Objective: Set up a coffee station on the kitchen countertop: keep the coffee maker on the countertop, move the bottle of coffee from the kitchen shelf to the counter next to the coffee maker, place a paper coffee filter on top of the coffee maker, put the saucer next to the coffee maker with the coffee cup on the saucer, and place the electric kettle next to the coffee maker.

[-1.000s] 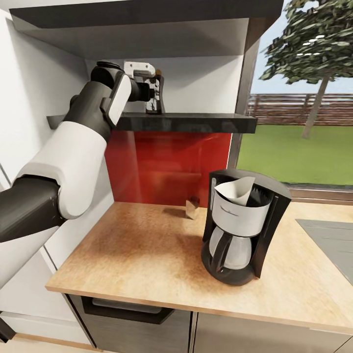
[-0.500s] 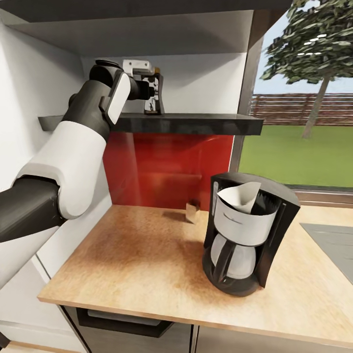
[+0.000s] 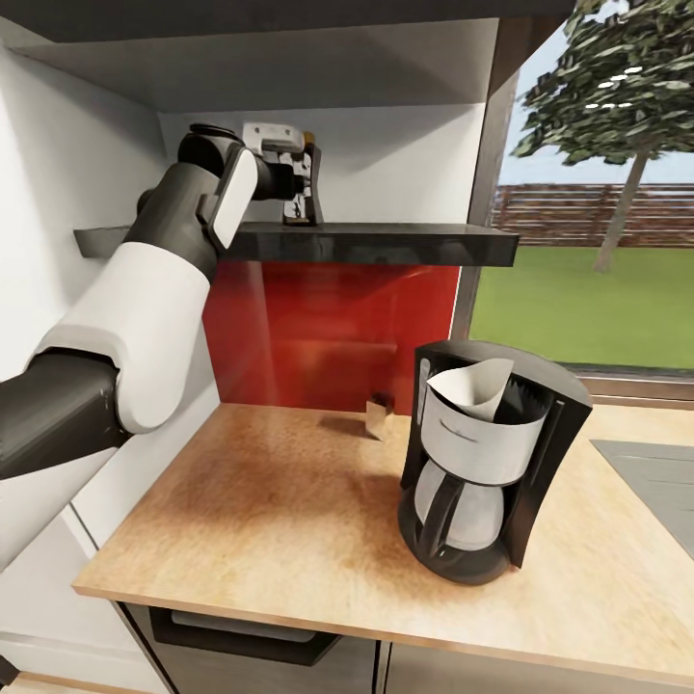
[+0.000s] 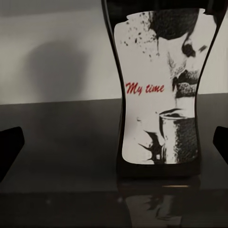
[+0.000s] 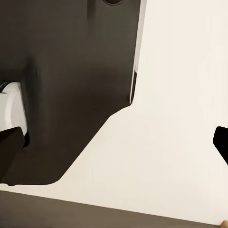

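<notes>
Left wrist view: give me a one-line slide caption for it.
Open left hand facing the upright "My time" coffee bottle on the dark kitchen shelf, fingers spread wide and not touching it.

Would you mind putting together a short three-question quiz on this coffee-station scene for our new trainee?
1. True or false: the paper coffee filter already sits in the top of the coffee maker.
2. Where does the bottle of coffee stand? A) on the countertop B) on the kitchen shelf C) inside the coffee maker
3. Fill in: in the left wrist view, the fingers of the left gripper are spread wide, and the label on the bottle between them reads "My ____".

Key:
1. True.
2. B: it stands upright on the kitchen shelf, above the countertop.
3. "time"; the fingers do not yet touch the bottle.
</notes>
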`<state>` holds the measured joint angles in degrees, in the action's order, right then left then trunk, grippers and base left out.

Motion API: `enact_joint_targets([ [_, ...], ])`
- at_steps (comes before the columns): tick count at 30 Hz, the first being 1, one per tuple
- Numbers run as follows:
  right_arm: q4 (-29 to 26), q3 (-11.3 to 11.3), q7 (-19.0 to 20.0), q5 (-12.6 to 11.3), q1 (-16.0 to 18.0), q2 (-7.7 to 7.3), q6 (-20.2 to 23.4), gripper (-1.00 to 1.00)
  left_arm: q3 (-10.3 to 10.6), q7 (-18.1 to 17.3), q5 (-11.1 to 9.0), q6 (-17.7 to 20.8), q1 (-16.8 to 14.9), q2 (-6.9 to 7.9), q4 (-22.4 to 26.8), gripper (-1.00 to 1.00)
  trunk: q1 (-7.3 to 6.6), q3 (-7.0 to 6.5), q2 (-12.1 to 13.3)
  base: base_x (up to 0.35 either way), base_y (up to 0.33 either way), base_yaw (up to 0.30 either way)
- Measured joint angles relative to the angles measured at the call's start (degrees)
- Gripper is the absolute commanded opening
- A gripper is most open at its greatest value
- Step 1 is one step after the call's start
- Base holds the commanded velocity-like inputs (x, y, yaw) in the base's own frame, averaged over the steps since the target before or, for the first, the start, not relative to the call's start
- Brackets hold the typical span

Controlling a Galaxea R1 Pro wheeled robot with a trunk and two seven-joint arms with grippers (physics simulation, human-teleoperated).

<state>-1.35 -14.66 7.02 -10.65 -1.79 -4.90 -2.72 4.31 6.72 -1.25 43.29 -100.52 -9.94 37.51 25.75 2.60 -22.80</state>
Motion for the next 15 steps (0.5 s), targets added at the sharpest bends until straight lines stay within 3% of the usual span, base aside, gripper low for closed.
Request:
enact_joint_targets([
  [8, -0.06, 0.00, 0.00, 0.00, -0.04, 0.00, 0.00, 1.00, -0.01, 0.01, 0.00, -0.01, 0.20, 0.00, 0.03, 1.00, -0.02, 0.00, 0.00, 0.169, 0.000, 0.000],
  [15, -0.06, 0.00, -0.01, 0.00, -0.04, 0.00, 0.00, 1.00, -0.06, 0.09, -0.02, -0.11, 0.28, 0.00, 0.68, 1.00, 0.00, 0.00, 0.00, 0.018, 0.000, 0.000],
])
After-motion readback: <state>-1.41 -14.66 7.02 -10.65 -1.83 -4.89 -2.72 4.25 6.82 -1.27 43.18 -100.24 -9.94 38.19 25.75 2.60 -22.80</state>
